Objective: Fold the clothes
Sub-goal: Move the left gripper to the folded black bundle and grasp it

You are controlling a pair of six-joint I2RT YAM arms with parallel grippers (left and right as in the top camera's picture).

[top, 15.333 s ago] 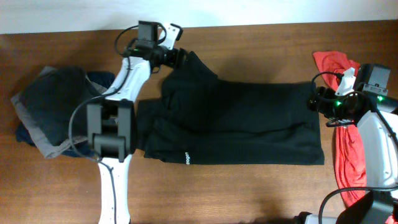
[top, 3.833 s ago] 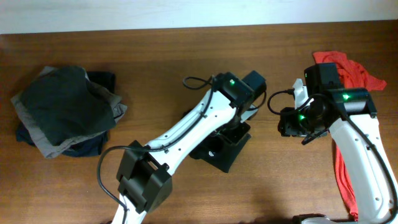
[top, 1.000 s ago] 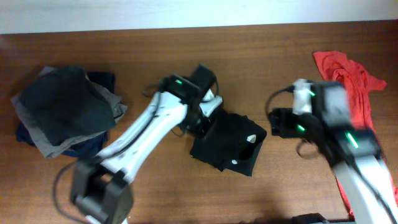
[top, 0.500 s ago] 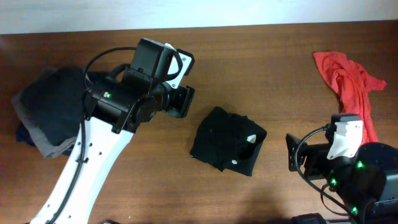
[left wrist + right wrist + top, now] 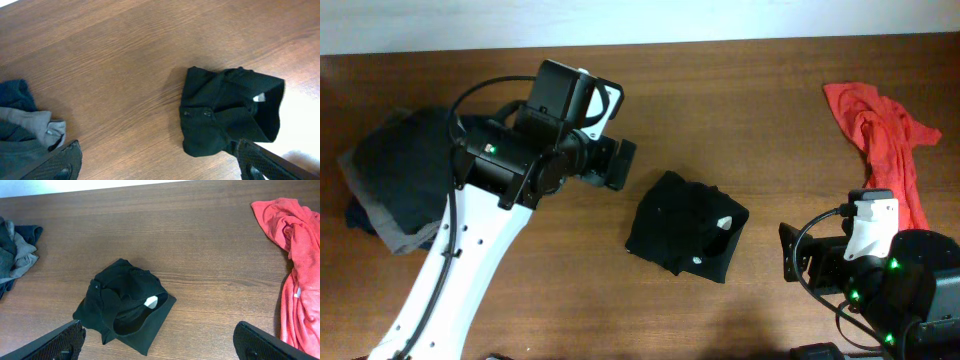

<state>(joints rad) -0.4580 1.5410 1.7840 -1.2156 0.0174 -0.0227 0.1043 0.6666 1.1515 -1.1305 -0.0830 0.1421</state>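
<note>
**INSPECTION: BLACK TEE FOLDED, BOTH ARMS CLEAR**

Location: black T-shirt (image 5: 685, 225) lies as a compact bundle mid-table (image 5: 770, 100), between the two arms and touching neither. Red-orange garment (image 5: 885, 130) is well apart at the right edge. Pile of dark grey/navy garments (image 5: 390, 190) is well apart at left, partly hidden by the left arm.

Jaws: left gripper (image 5: 157, 155) spread wide, nothing between fingers. Right gripper (image 5: 159, 332) likewise spread, empty.

Orientation: bundle approx. square and set askew to the table edges, so the long axis is weak; if any, it runs lower-left to upper-right in the overhead view. Collar opening with white neck label (image 5: 724, 222) faces the right arm's side. Small white print mark (image 5: 697, 262) sits near the front corner.

Handling (judgement): fabric thin, soft, light, no stiffness. Layers prob. slide and spill open if only the top ply is pinched. Recommend a grip through all layers at a closed fold edge, opp. the collar side, or one gripper per opposite edge. Top is lumpy and may need flattening.
</note>
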